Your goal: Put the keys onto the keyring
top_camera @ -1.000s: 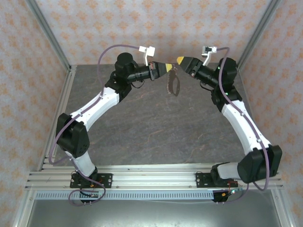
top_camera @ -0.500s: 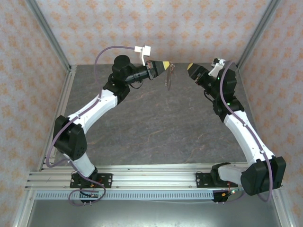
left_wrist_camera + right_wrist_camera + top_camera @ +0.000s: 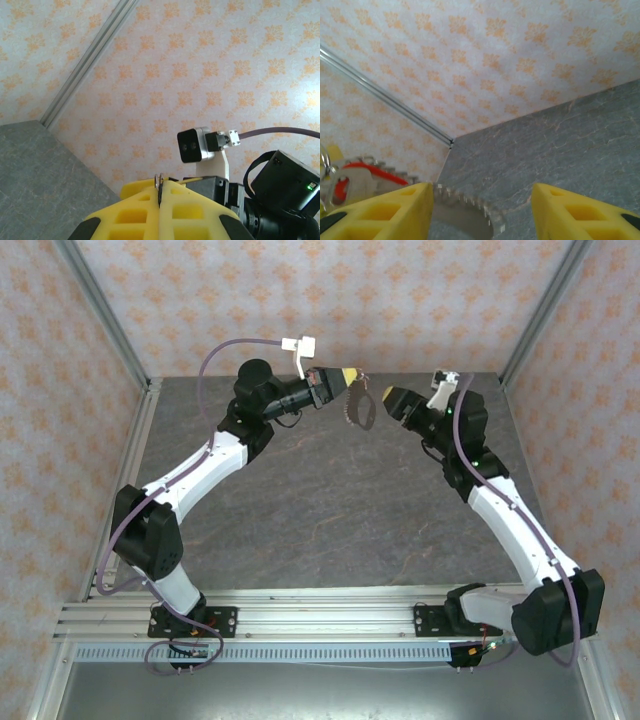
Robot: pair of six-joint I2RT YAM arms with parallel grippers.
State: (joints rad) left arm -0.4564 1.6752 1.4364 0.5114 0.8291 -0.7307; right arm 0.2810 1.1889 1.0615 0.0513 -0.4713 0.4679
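Observation:
My left gripper [image 3: 349, 374] is raised near the back wall and shut on the keyring [image 3: 360, 408], a thin grey-brown loop hanging below its yellow tips. In the left wrist view the ring's thin metal edge [image 3: 159, 178] pokes out between the closed yellow fingers [image 3: 135, 210]. My right gripper [image 3: 391, 399] stands open just right of the loop. In the right wrist view the loop's jagged edge [image 3: 465, 210] lies between the spread fingers, close to the left finger [image 3: 385, 210]. A small red piece [image 3: 367, 171] shows at the far left.
The grey stone-patterned table [image 3: 330, 510] lies below both arms. Patterned walls and aluminium corner posts [image 3: 100, 320] close in the back and sides. The right arm's wrist camera [image 3: 195, 145] faces my left gripper at close range.
The right gripper drew away to the right, then came back lower and closer to the hanging loop. The left gripper lifted slightly, and the loop swung beneath it.

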